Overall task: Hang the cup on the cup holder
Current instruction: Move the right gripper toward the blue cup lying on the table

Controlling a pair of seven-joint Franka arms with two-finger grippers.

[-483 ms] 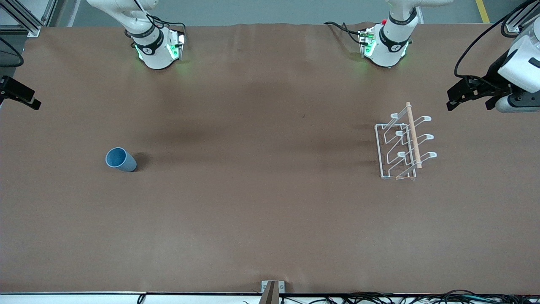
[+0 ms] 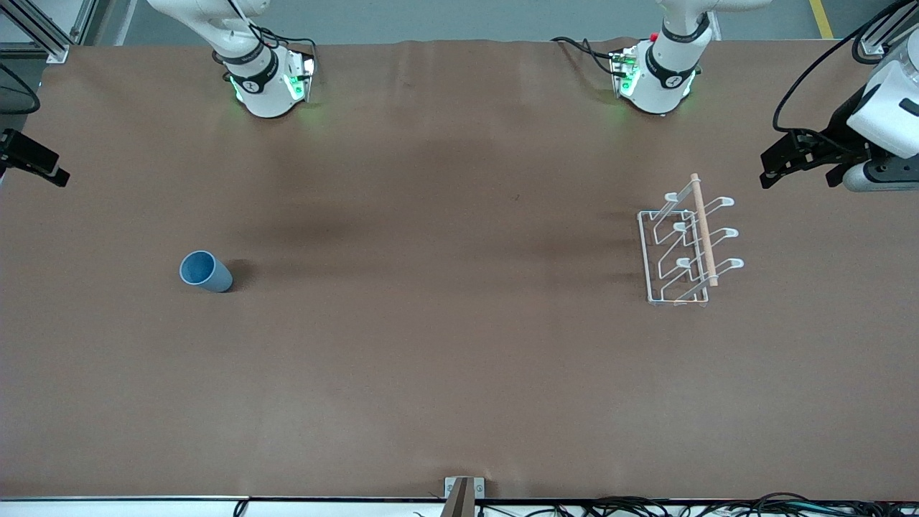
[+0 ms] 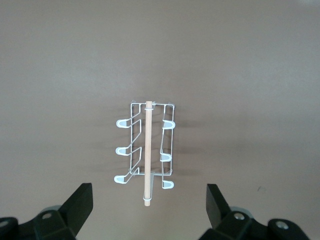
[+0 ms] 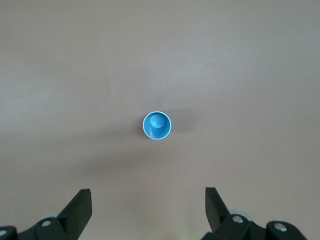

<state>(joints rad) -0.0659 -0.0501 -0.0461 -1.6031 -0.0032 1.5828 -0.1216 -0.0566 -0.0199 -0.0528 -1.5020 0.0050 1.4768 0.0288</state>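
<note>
A wide counter covered in matte brown sheeting, faintly creased and mottled with soft shadows, fills the scene. The blue-grey cup stands upright and alone on it toward the right arm's end, its open mouth facing up. Well apart from it, toward the left arm's end, sits the white wire cup holder, its looped prongs angled upward on both sides of a light wooden rod running along its top; no cup hangs on it.

The right hand hangs high over the counter above the cup, fingers spread wide and holding nothing; in the front view only a dark part of it shows at the frame's edge. The left hand hovers high above the cup holder, fingers likewise spread and empty, showing at the edge of the front view.

The two white arm bases glow green along the counter's edge farthest from the front camera. Grey floor and aluminium framing border the counter, and black cables trail along its near edge.
</note>
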